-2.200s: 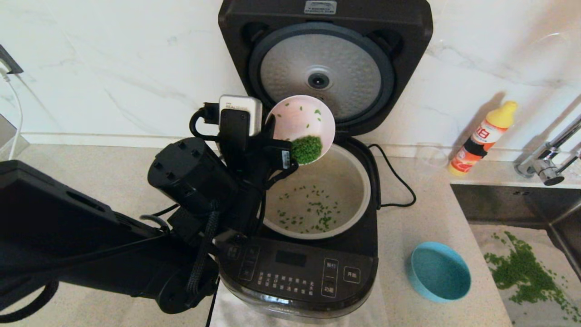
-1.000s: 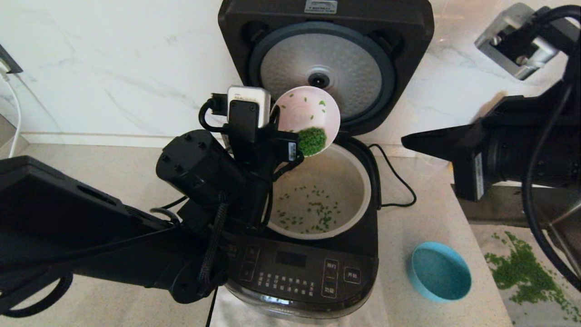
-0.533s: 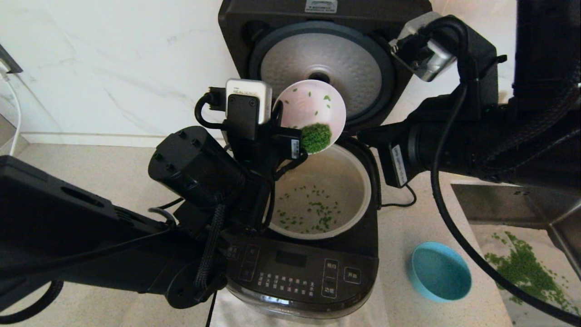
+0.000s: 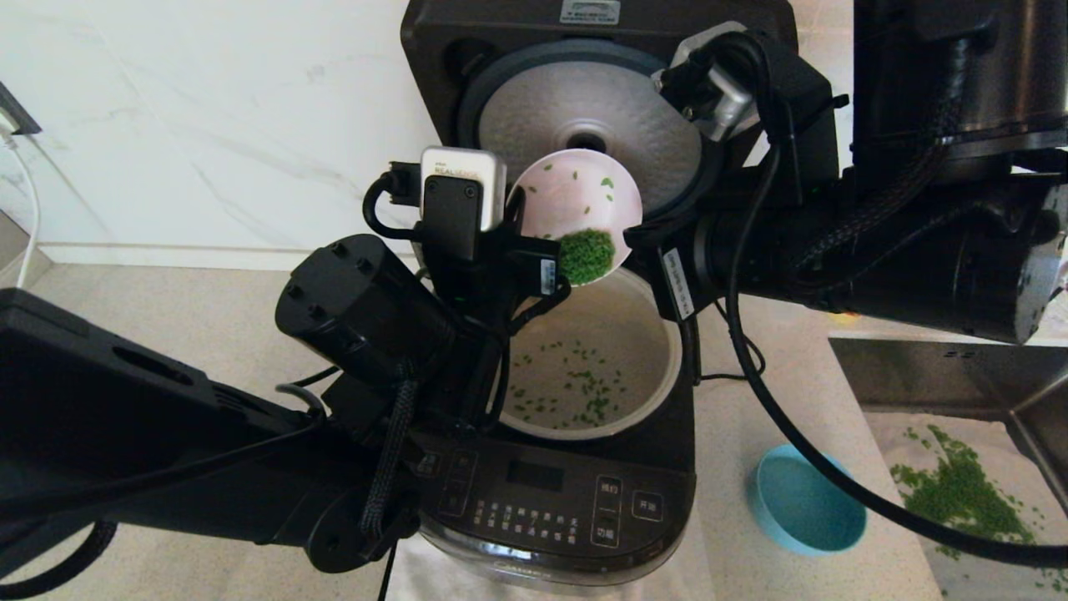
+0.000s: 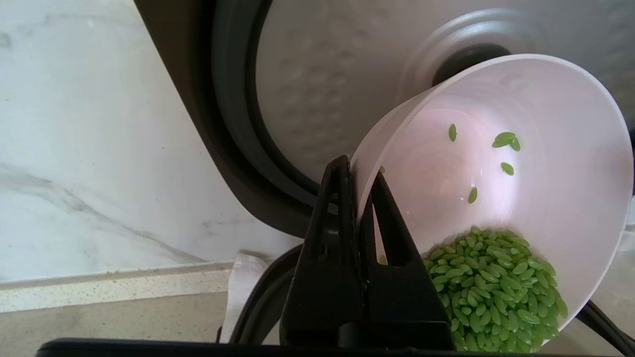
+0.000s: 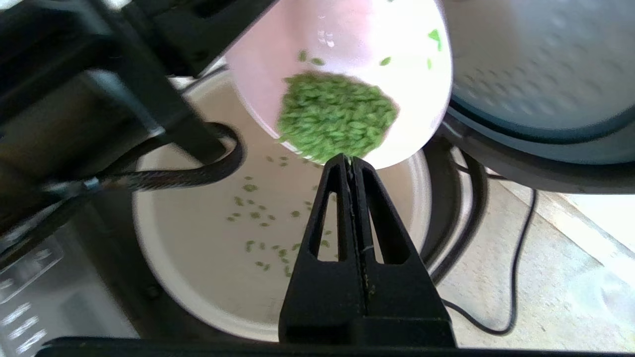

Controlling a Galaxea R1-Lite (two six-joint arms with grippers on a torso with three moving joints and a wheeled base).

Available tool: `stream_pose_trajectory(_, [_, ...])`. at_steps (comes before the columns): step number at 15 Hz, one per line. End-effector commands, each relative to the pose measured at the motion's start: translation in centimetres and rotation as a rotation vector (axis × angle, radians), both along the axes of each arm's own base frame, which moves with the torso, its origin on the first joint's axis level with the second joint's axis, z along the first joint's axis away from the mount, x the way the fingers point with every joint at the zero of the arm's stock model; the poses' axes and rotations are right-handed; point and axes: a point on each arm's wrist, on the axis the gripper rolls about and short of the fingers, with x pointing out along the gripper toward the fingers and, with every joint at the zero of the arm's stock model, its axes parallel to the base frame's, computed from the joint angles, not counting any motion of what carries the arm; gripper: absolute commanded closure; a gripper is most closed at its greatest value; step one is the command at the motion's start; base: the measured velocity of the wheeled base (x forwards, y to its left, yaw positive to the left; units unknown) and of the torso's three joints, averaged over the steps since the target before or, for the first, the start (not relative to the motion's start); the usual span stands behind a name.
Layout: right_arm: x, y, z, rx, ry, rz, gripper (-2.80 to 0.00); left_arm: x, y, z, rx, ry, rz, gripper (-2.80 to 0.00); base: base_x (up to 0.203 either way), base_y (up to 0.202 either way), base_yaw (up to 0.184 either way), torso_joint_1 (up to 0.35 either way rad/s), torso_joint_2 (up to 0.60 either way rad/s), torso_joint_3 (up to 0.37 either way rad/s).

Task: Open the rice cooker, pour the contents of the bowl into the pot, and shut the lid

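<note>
Over on the left, the left gripper (image 5: pixel 358 208) has its two fingers clamped on the near wall of the bowl (image 4: pixel 576 219), one finger inside, one outside, which is why the bowl can be held so steeply tipped. It hangs above the back edge of the pot (image 4: pixel 667 367), mouth facing forward and down, so anything that slides out should fall inside rather than on the counter. And yet the contents of the bowl (image 4: pixel 586 256) are mostly staying put: a green heap sits bunched against the lowest part of the wall, right at the lip, with a few grains stuck higher up. Only a thin scatter lies on the pot floor.

Behind it, the lid (image 4: pixel 584 117) stands fully upright on the rice cooker (image 4: pixel 551 501), silver underside showing, well clear of the pour.

Now the right side, and here's the interesting bit: the right gripper (image 6: pixel 350 166), fingers pressed together and holding nothing, has its tip right at the bowl's lower rim beside the heap. Whether it is actually touching the rim is hard to tell from the wrist view. My read is that it is there to nudge or scrape the heap out.

Further right, a blue bowl (image 4: pixel 805 513) sits on the counter (image 4: pixel 751 401), and loose green grains (image 4: pixel 959 492) lie in the sink (image 4: pixel 918 367).
</note>
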Motion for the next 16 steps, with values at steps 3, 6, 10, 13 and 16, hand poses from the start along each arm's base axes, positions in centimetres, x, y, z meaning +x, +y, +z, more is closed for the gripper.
stream_pose_trajectory(3, [0.8,-0.1,-0.2,-0.009,-0.001,-0.044,0.0,0.1,-0.2,-0.4,0.003,0.003,0.002,0.0,0.0,0.0,0.0,0.0,0.0,0.0])
stream_pose_trajectory(6, [1.2,-0.3,-0.1,0.005,-0.019,-0.054,-2.8,0.2,-0.2,-0.3,0.002,-0.001,0.002,0.0,0.0,0.0,0.0,0.0,0.0,0.0])
stream_pose_trajectory(10, [1.9,0.3,0.2,0.023,-0.035,-0.059,-2.8,0.1,-0.2,-0.2,-0.001,-0.003,0.002,0.0,0.0,0.0,0.0,0.0,0.0,0.0])
stream_pose_trajectory(13, [3.0,1.4,0.2,0.05,-0.079,-0.062,-2.8,0.0,-0.2,0.0,-0.004,-0.005,-0.002,0.0,0.0,0.0,0.0,0.0,0.0,0.0])
stream_pose_trajectory(16, [4.0,1.8,-0.2,0.045,-0.085,-0.088,-2.8,-0.1,-0.1,0.2,-0.008,-0.009,-0.002,0.0,0.0,0.0,0.0,0.0,0.0,0.0])
